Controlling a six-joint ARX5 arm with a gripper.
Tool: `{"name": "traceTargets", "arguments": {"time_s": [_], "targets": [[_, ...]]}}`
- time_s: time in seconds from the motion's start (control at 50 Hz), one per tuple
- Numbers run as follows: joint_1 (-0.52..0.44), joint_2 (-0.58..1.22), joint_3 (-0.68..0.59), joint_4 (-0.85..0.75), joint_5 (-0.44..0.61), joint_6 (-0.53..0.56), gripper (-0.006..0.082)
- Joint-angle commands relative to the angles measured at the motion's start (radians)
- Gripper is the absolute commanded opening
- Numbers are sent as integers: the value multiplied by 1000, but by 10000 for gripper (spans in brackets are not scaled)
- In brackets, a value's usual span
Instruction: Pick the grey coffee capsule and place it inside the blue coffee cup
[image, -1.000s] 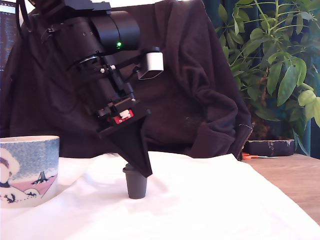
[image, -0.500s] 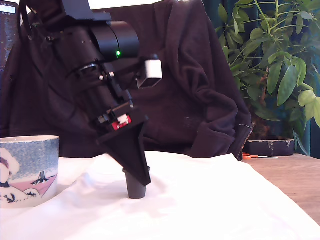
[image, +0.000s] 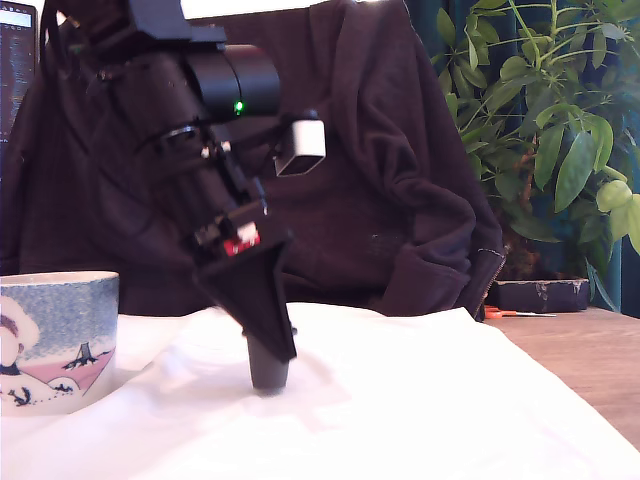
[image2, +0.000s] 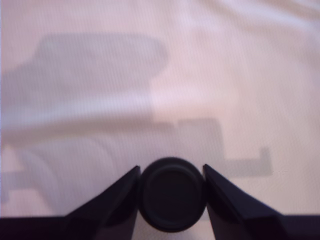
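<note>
Broadly, the scene is backed by a dark brown garment (image: 400, 170) draped over something behind the bench, with a leafy green plant (image: 540, 120) at the exterior view's right. A white cloth (image: 420, 410) covers most of the bench (image: 590, 360), whose bare wooden top shows only at the exterior view's right edge. The black arm (image: 190, 130) leans down from the upper part of the exterior view's left, a green light glowing on its round housing and a small white camera block (image: 303, 146) fixed to its side. The blue coffee cup (image: 55, 340) stands on the cloth at the exterior view's left edge, well apart from the arm's tip; its white rim, speckled blue band and cartoon picture are visible, and part of it is cut off by the frame. The gripper (image2: 171, 172) reaches down to the cloth near the middle of the exterior view, its jaws set on either side of the grey coffee capsule (image2: 172, 194). In the wrist view the two dark jaw tips sit right against the capsule's round lid on both sides, closed around it. The capsule stands upright on the cloth, its lower body showing beneath the gripper in the exterior view.
</note>
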Motion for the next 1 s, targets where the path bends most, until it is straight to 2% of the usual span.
{"name": "traceTargets", "arguments": {"time_s": [0.0,0.18,0.36,0.52,0.78,0.98], "targets": [[7,0,69,-36,5,-11,127],[28,-39,194,-181,-3,-26,130],[40,-90,271,-365,-75,-26,130],[54,-148,291,-507,-129,-30,129],[125,-179,291,-681,-134,-81,129],[212,-179,291,-702,-141,-106,129]]}}
